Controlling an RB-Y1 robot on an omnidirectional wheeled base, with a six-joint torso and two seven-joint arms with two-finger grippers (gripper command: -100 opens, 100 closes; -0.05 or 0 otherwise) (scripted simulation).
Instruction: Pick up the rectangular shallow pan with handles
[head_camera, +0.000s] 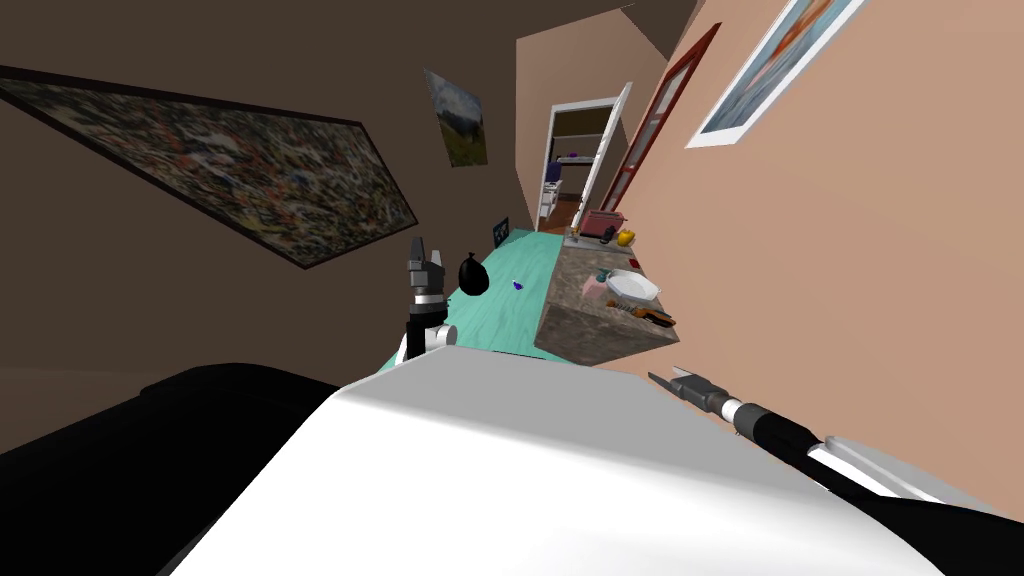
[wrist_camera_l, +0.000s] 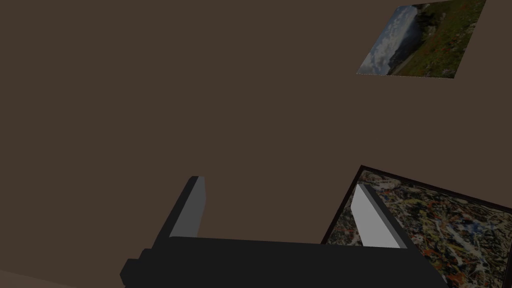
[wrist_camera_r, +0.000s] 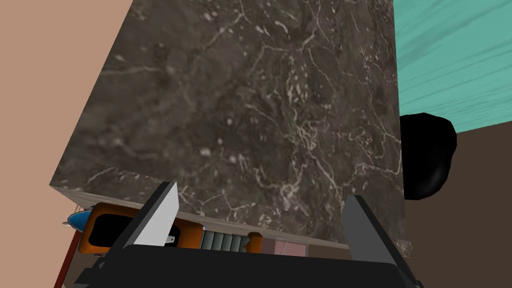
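Now, right gripper (wrist_camera_r: 261, 192) — open, empty — faces the side of the marble counter (wrist_camera_r: 250, 100); advancing could ram it, below the white pan (head_camera: 633, 287).

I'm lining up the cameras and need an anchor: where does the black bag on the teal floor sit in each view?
Head view: black bag on the teal floor, next to the left gripper.
Left wrist view: that gripper, open, aimed elsewhere.
Right wrist view: the bag past the marble counter's side edge, beyond the open right gripper.
Shared landmark: the marble counter.
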